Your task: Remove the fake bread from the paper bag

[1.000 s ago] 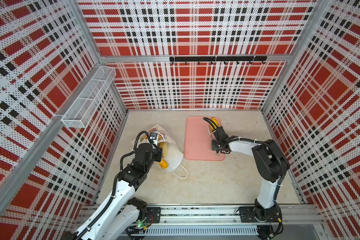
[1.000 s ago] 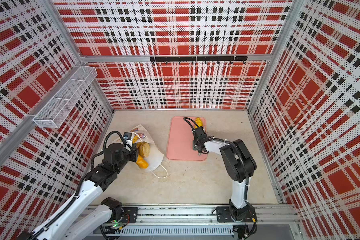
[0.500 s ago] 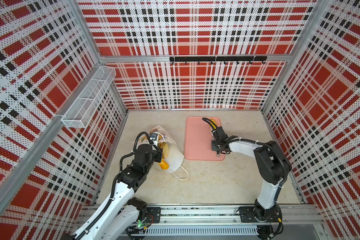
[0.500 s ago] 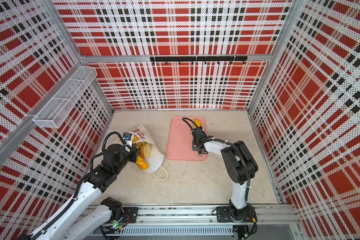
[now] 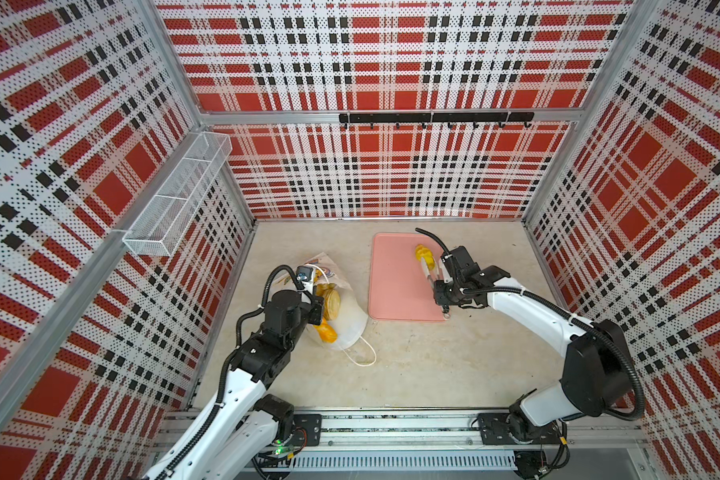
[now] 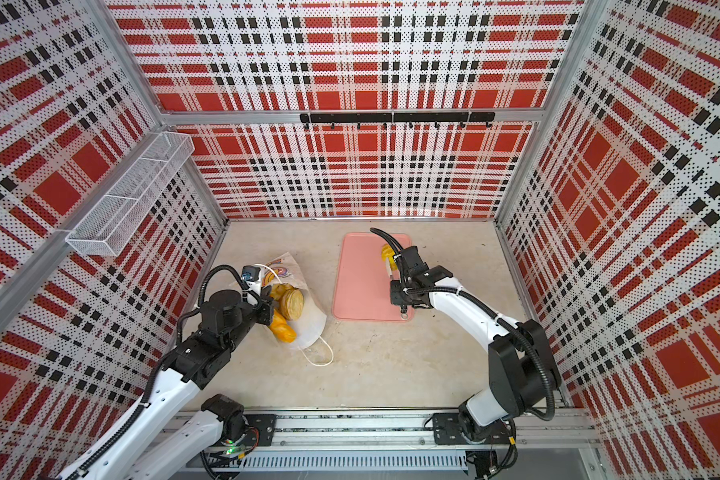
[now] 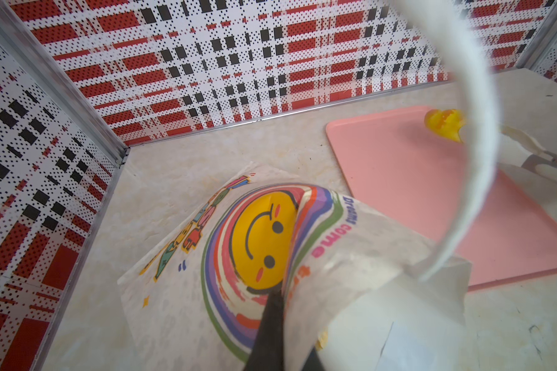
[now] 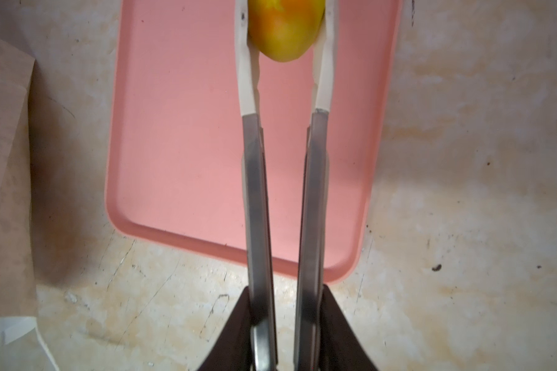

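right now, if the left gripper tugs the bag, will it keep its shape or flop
Probably flops: the bag lies slumped on its side, its paper folded over the left gripper. Likely light, being thin paper. The breads at its open mouth might spill if tugged.

Narrow gap between paper bag (image 5: 352, 322) and pink tray (image 5: 395, 286), front tabletop (image 5: 433, 365) bare

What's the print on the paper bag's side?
A yellow smiley face ringed by rainbow bands on the white paper bag; clearest in the left wrist view.

Overhead pair, close wrist views, shared tray (image 5: 395, 286)
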